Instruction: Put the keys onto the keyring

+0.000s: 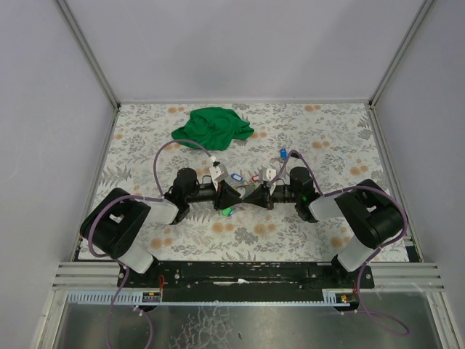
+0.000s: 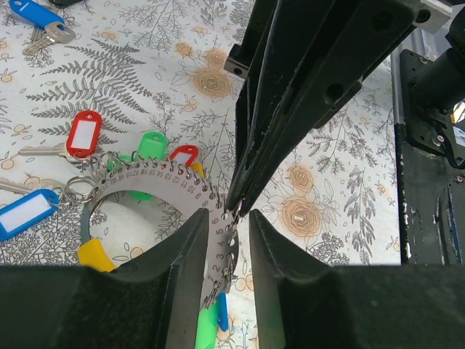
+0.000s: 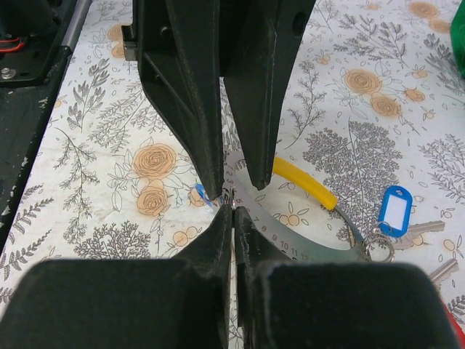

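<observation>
Left gripper [image 2: 227,218] and right gripper [image 3: 232,211] meet tip to tip at mid-tabletop [image 1: 327,145]. Left jaws apart, straddling flat grey keyring [image 2: 156,182]. Right jaws together, pinching keyring rim from opposite side. Keyring sits between both arms; whether resting on tabletop or lifted, cannot tell. Keys [image 2: 82,134] with red, green, blue and yellow tags cluster at ring's far side; which are threaded on, unclear. Another blue key [image 2: 36,14] lies well apart. Green cloth [image 1: 212,127] crumpled near tabletop's far edge.
</observation>
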`<action>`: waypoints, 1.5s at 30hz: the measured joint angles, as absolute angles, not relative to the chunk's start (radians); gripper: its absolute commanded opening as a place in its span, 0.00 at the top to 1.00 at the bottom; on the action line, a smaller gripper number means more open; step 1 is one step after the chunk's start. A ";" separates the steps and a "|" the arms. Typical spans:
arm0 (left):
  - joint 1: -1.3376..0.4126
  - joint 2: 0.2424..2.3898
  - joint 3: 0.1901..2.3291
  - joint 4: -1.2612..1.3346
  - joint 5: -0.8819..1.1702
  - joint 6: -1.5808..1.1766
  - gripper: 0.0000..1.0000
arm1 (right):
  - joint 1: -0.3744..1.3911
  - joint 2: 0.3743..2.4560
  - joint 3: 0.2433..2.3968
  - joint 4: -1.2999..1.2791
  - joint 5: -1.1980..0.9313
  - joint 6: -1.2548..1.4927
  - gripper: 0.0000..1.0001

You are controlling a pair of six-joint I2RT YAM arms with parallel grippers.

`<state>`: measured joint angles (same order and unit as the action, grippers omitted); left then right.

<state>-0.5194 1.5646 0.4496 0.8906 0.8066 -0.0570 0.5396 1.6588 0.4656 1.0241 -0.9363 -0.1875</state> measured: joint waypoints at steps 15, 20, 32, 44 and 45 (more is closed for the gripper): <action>-0.487 1.635 0.436 1.002 0.869 -0.128 0.73 | 0.530 1.698 0.440 1.158 -0.950 -0.104 1.00; -0.487 1.652 0.436 1.003 0.883 -0.137 0.72 | 0.529 1.698 0.439 1.175 -0.953 -0.092 1.00; -0.486 1.659 0.438 1.026 0.897 -0.151 0.85 | 0.527 1.705 0.438 1.211 -0.964 -0.054 1.00; -0.486 1.677 0.438 1.070 0.923 -0.178 1.00 | 0.522 1.707 0.438 1.197 -0.988 -0.049 0.99; -0.486 1.678 0.438 1.071 0.925 -0.179 1.00 | 0.522 1.707 0.438 1.196 -0.988 -0.049 0.97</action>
<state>-0.4862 1.6775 0.4377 1.0706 0.9249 -0.1787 0.5224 1.7065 0.4381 1.1957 -0.9878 -0.0494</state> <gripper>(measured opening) 0.057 0.046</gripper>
